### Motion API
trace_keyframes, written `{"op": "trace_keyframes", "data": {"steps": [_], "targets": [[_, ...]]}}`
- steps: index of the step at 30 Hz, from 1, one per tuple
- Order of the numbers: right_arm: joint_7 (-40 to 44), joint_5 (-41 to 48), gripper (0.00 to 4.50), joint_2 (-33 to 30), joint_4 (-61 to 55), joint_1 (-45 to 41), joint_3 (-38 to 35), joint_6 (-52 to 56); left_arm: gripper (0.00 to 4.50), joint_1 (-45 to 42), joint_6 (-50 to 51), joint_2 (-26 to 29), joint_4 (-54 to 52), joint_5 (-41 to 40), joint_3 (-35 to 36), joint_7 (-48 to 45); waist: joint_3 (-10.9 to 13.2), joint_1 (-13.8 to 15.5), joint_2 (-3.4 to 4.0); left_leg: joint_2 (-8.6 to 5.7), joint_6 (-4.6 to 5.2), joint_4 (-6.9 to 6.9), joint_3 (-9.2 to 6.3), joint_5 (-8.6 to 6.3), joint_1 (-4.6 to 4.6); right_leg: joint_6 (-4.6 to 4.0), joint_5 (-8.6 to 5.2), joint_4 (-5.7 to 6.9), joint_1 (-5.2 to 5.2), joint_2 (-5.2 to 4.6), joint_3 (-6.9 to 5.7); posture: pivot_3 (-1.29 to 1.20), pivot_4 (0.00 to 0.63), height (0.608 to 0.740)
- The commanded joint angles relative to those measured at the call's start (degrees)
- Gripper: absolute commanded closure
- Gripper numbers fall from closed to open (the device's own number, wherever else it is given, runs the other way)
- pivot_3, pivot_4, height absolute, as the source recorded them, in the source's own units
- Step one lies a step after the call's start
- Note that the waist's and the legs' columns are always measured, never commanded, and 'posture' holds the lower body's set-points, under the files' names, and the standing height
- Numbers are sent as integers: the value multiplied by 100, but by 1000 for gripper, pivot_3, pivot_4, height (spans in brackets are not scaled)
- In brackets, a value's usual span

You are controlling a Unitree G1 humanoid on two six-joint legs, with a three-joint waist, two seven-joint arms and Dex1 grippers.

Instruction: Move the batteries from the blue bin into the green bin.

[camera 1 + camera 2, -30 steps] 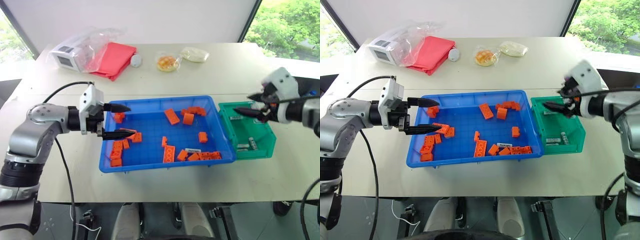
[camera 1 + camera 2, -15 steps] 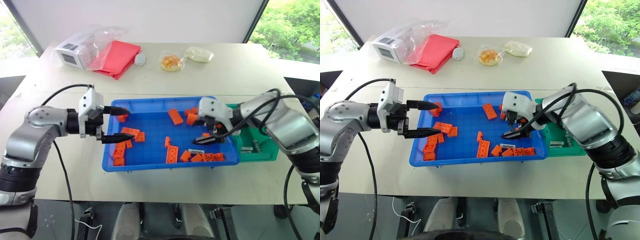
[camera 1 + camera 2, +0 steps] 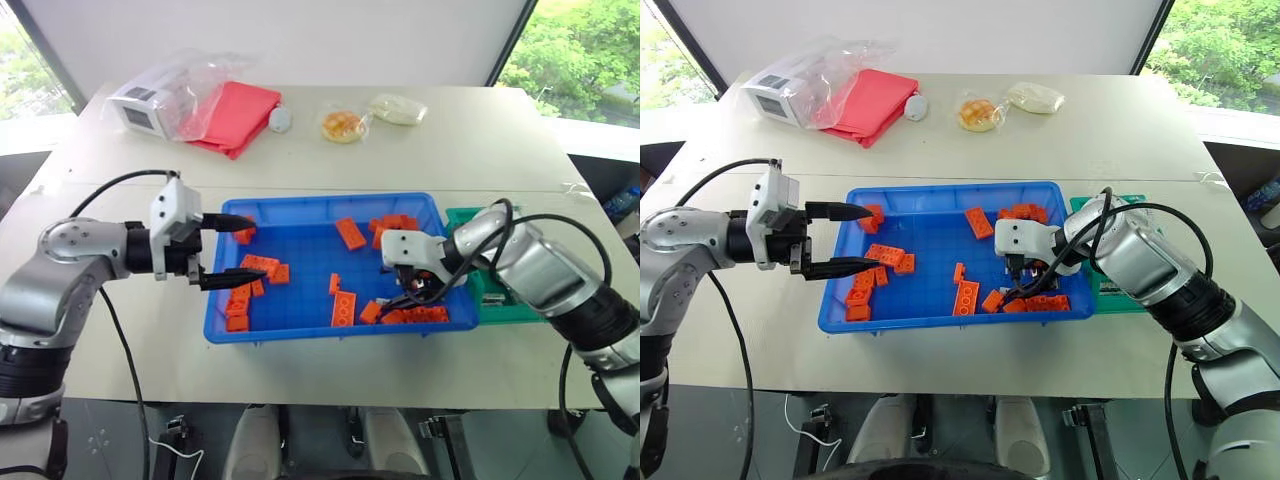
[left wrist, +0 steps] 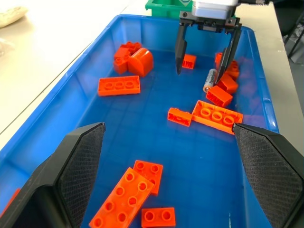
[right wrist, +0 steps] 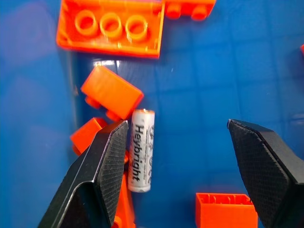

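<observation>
The blue bin (image 3: 300, 330) lies in the middle of the table, strewn with orange bricks (image 3: 343, 308). One battery (image 5: 141, 151), a silvery cylinder with dark lettering, lies flat on the bin's floor among bricks near its right end (image 4: 209, 80). My right gripper (image 5: 177, 124) hangs open just above it, pointing down, and the battery lies close by the inner side of one finger (image 5: 95, 180). Half hidden behind my right arm, the green bin (image 3: 497, 312) touches the blue bin's right end. My left gripper (image 3: 258, 245) hovers open and empty over the blue bin's left end.
At the table's far side are a white device in a clear bag (image 3: 140, 105), a red pouch (image 3: 235, 115), a small white object (image 3: 279, 120), a bun in a clear wrapper and a pale packet (image 3: 398, 108). Bare table lies in front of the bins.
My right gripper has swung from over the green bin into the blue bin, tipped downward and sunk towards the battery, still open. The left gripper has held its place.
</observation>
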Motion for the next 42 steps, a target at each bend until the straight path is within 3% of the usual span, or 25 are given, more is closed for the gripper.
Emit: {"op": "trace_keyframes", "data": {"steps": [1,3,6,11,12,15,22,30,35,39,42], "targets": [[18,-318,1075,55,257,48,10,-465,0,-56,-23,80,-142,-73,209,33,0,-3,0,0,0,0,1,0,0,0,0,0,0,0,0,0,150,734],[48,-419,1075,100,363,70,6,-632,0,-91,-15,73,-126,-67,199,29,-1,-4,-1,0,0,0,1,0,3,0,0,0,1,1,0,0,150,734],[62,-443,1860,237,445,71,-66,-654,0,-144,-12,66,-89,-53,182,14,-3,-3,-4,1,0,0,0,0,7,1,1,0,5,2,0,0,150,734],[66,-317,4285,430,258,77,-276,-365,0,-254,-34,40,2,-13,107,-29,-4,-5,-7,1,-1,0,1,0,13,1,1,2,8,2,0,0,150,734],[67,-222,4484,451,139,66,-381,-205,0,-285,-40,29,30,-1,86,-37,-4,-3,-7,1,-1,0,0,0,13,1,1,3,9,2,0,0,150,734],[69,174,4482,501,-234,-22,-809,484,0,-344,-69,-5,107,31,42,-61,-4,0,-6,1,-1,0,1,1,12,3,2,5,7,2,0,0,150,734],[-571,1251,4482,94,-347,-528,-3131,2655,0,-385,-188,-159,315,118,-67,-55,-3,32,-4,0,-1,0,1,1,9,3,3,6,6,-2,-1,0,150,734],[-1189,1236,4482,-899,-239,846,-4217,2507,0,-484,-343,-165,631,202,-117,-227,-5,121,-8,0,1,-4,3,0,9,-14,-7,-2,7,-3,-1,0,150,734],[-2075,891,2167,-640,-56,1680,-4375,1838,0,-704,-424,-261,915,288,-205,-297,-5,91,-7,0,1,-2,5,0,13,0,1,2,7,0,2,0,150,734],[-1956,1110,157,-683,46,1817,-4630,1264,0,-755,-443,-238,1068,297,-149,-360,-5,72,-6,0,0,-2,6,0,13,3,3,4,5,1,4,0,150,734],[-1271,1367,157,-961,363,2033,-5151,314,0,-695,-321,-42,1169,165,101,-442,-5,87,-6,1,1,-4,1,0,13,6,3,4,6,6,3,0,150,734]]}}
